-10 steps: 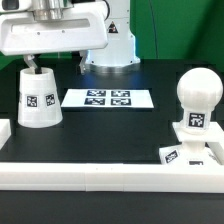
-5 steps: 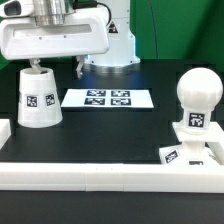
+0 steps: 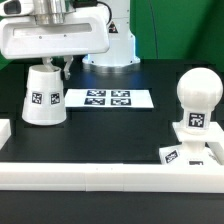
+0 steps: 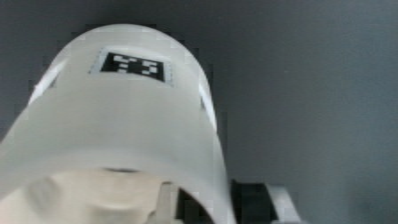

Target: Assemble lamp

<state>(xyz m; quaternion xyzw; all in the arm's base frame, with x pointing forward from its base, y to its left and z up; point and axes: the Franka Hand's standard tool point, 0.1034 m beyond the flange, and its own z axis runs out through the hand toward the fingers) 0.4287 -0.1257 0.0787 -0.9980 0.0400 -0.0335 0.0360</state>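
The white tapered shade (image 3: 45,100) stands wide end down on the black table at the exterior view's left, two tags facing the camera. My gripper (image 3: 60,66) is right above it, its fingers at the shade's narrow top rim. In the wrist view the shade (image 4: 125,120) fills much of the picture's left half. My gripper (image 4: 222,205) has the rim wall between its fingers, one finger inside and a dark finger (image 4: 267,200) outside, and looks shut on it. The round-headed bulb (image 3: 197,95) stands upright on the flat square base (image 3: 180,155) at the exterior view's right.
The marker board (image 3: 108,99) lies flat on the table between the shade and the bulb. A long white border rail (image 3: 110,172) runs along the front, with a short white block (image 3: 4,130) at the left edge. The arm's pedestal (image 3: 112,45) stands behind.
The shade has shifted a little toward the exterior view's right. The fingers now sit at the right side of its top rim.
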